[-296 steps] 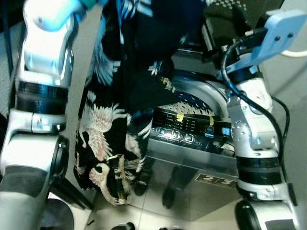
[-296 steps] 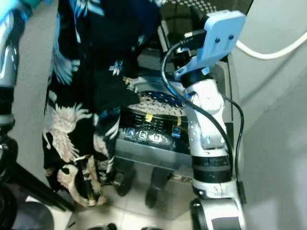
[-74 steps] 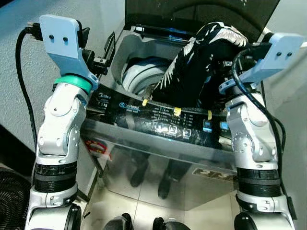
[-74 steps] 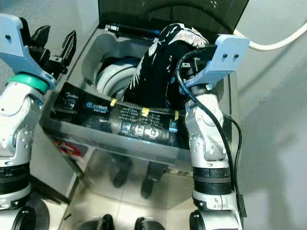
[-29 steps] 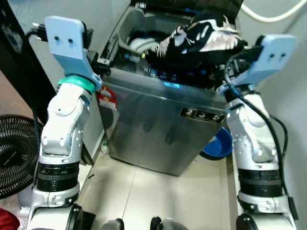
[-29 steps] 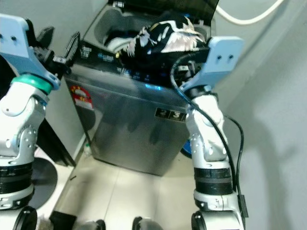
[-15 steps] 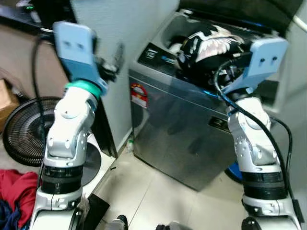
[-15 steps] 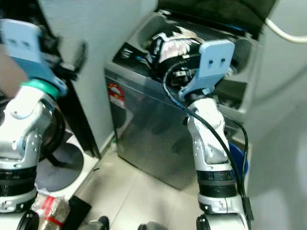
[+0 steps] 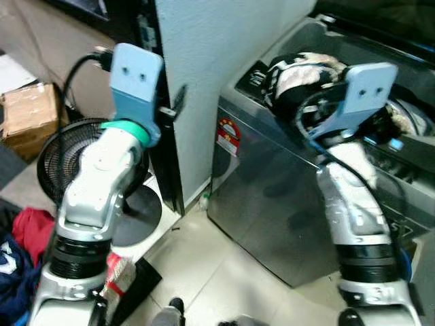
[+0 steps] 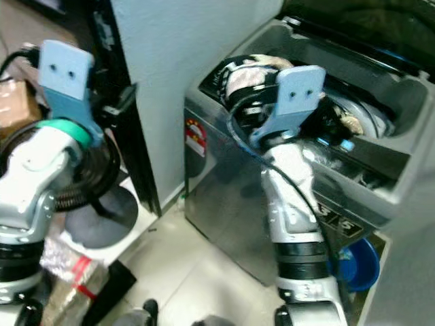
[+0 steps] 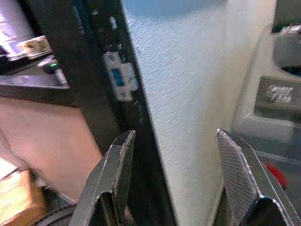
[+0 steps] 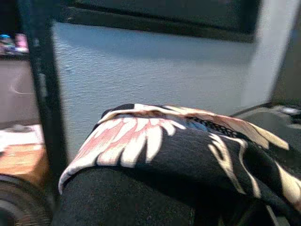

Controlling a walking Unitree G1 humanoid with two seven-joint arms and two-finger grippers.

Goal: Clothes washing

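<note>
Fan (image 9: 58,163): on the floor at far left, near red clothes (image 9: 30,227).
Left claw (image 11: 176,181): fingers spread wide, holding nothing, raised before a white wall edge (image 11: 197,84).
Washing machine (image 9: 272,197): lid up.
Black patterned garment (image 10: 248,75): draped over the right claw at the machine's left side.
Right claw: buried in the garment; grip cannot be made out.

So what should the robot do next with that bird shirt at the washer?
Probably push it down into the tub. The black bird-print shirt is draped over the right gripper at the open washing machine's left side, part of it still trailing into the tub. The right gripper sits buried in the cloth there. The left gripper is open, out by the white wall, so the right arm seems best placed.
</note>
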